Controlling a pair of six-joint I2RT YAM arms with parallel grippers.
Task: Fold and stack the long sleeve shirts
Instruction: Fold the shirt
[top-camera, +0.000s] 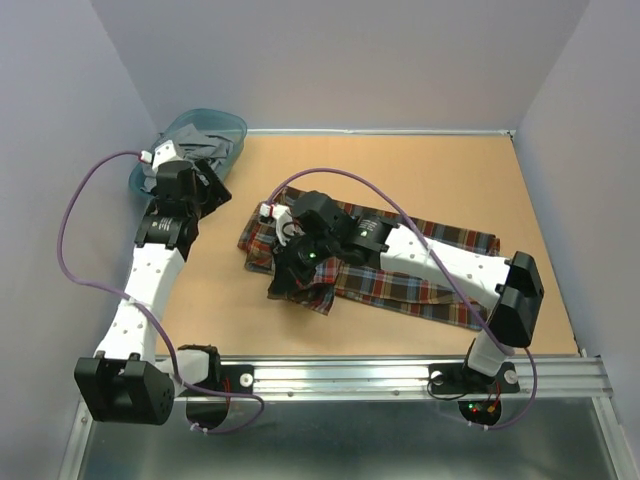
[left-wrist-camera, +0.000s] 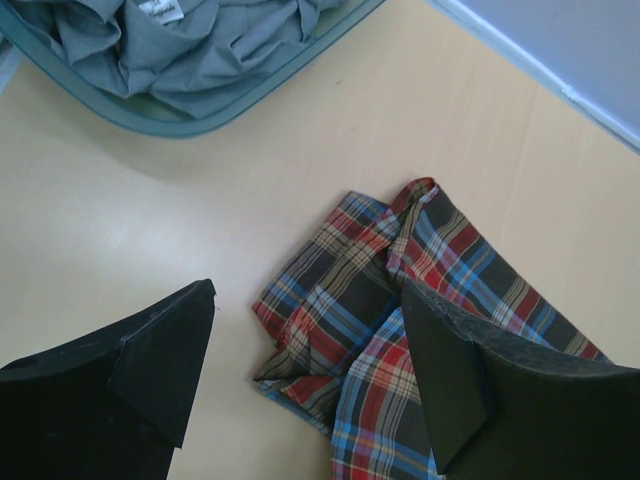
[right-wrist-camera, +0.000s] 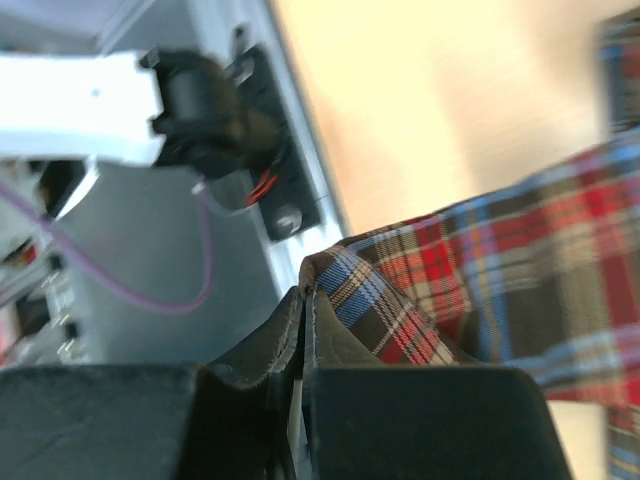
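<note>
A plaid flannel shirt (top-camera: 420, 285) in red, brown, navy and yellow lies across the middle of the table. My right gripper (top-camera: 300, 268) is shut on a fold of its left end and holds it lifted; the pinched cloth (right-wrist-camera: 400, 300) shows in the right wrist view between the fingertips (right-wrist-camera: 305, 300). My left gripper (top-camera: 205, 190) is open and empty, hovering left of the shirt near the basket. Its wrist view shows the shirt's corner (left-wrist-camera: 350, 300) lying below and between the open fingers (left-wrist-camera: 160, 350).
A teal plastic basket (top-camera: 232, 125) with crumpled grey clothing (left-wrist-camera: 190, 50) stands at the table's back left corner. Purple cables loop off both arms. A metal rail (top-camera: 400, 375) runs along the near edge.
</note>
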